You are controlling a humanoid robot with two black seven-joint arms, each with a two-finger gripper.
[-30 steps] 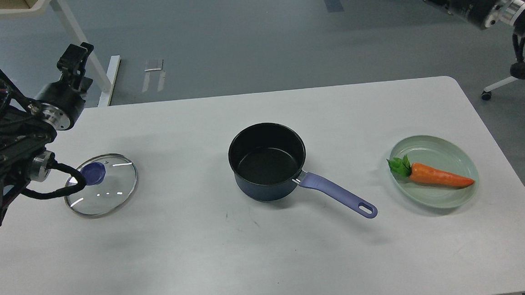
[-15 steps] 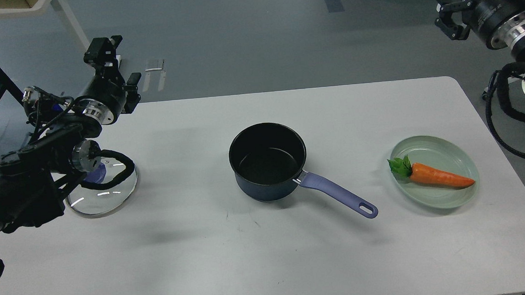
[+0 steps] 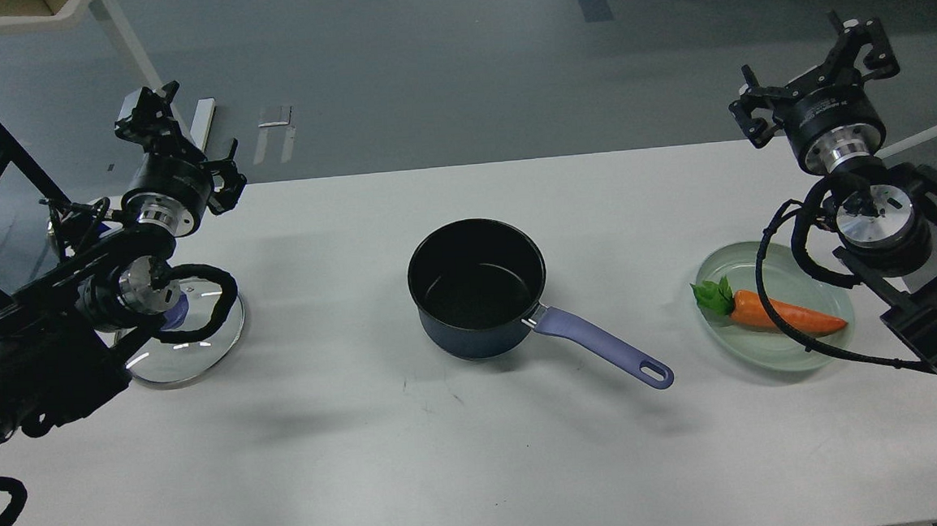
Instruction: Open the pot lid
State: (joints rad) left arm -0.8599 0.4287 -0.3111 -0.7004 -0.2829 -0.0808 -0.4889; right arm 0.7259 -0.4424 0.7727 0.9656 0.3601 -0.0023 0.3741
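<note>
Round glass lid (image 3: 197, 345) lies flat on table (image 3: 448, 459); dark pot (image 3: 478, 287) empty. Left gripper (image 3: 176, 142) and right gripper (image 3: 815, 71) spread, holding nothing.

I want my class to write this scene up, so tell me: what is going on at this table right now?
A two-armed robot faces a white table. The dark blue saucepan with a purple handle stands open in the middle, and its round glass lid with a blue knob lies flat on the table to its left. The left gripper and right gripper are raised, open and holding nothing. An orange toy carrot rests on a pale green plate.
</note>
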